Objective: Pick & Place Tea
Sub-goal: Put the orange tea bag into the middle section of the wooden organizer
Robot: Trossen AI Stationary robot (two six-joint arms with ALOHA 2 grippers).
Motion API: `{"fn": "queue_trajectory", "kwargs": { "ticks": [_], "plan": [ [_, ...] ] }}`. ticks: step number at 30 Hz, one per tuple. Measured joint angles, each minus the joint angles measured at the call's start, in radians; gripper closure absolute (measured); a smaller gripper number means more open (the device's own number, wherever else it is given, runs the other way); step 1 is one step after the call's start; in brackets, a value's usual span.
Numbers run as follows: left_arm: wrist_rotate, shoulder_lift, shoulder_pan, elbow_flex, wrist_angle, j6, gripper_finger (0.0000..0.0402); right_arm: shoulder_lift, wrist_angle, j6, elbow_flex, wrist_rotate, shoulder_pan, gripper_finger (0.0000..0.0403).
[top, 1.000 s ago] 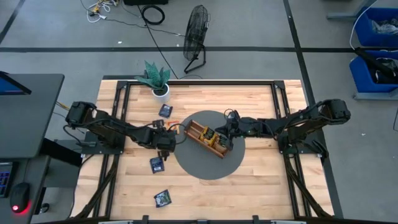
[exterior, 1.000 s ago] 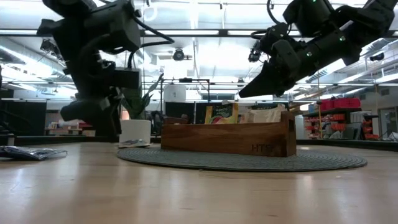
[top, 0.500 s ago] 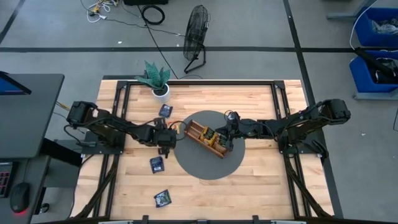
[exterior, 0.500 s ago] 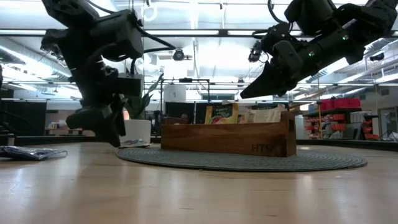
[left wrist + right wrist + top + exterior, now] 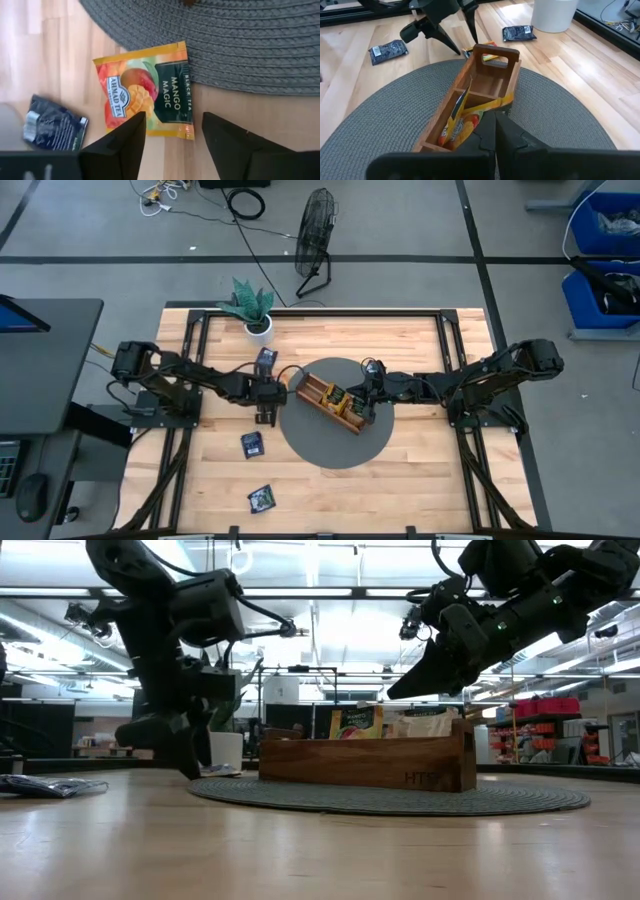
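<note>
An orange-yellow tea sachet (image 5: 145, 90) lies flat on the wood, its far edge on the rim of the round grey mat (image 5: 335, 442). My left gripper (image 5: 172, 117) (image 5: 270, 398) is open and slants down low over the sachet's near edge, one finger on each side. A wooden divided tray (image 5: 335, 402) on the mat holds yellow sachets (image 5: 462, 120). Above the tray's near end, my right gripper (image 5: 395, 692) (image 5: 495, 131) hangs shut. Dark sachets lie on the wood (image 5: 266, 358) (image 5: 252, 444) (image 5: 262, 498). My left gripper's fingers (image 5: 122, 137) come at the orange sachet's near edge (image 5: 150, 131) slanting down from the table's left. I cannot tell whether they touch the sachet or the table; it lies flat.
A potted plant in a white pot (image 5: 257, 320) stands at the far left of the table. The tray's handled end (image 5: 495, 57) points toward the left arm. Bare wood lies in front of the mat, toward the near edge.
My left gripper has swung toward the table's far edge and the mat and has sunk lower, rolling a little at the wrist, until it stands over the orange sachet. The sachets and the tray have kept their places.
</note>
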Motion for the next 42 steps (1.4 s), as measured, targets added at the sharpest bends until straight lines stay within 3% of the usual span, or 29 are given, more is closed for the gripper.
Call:
{"fn": "queue_trajectory", "kwargs": {
  "ticks": [10,18,32,42],
  "plan": [
    [0.174,0.001,0.098,0.001,0.011,0.035,0.029,0.0,0.001,0.007,0.0,0.007,0.015,0.0403],
    [0.186,0.004,0.105,-0.001,0.013,0.038,0.0389,0.0,0.002,0.023,0.0,0.009,0.04,0.0403],
    [0.132,-0.034,0.044,-0.005,-0.006,0.033,0.04,0.0,0.024,0.016,0.0,0.041,0.052,0.0402],
    [0.116,-0.137,-0.006,-0.006,-0.092,-0.02,0.0401,0.0,0.063,-0.051,0.0,0.04,0.052,0.037]
  ]
}}
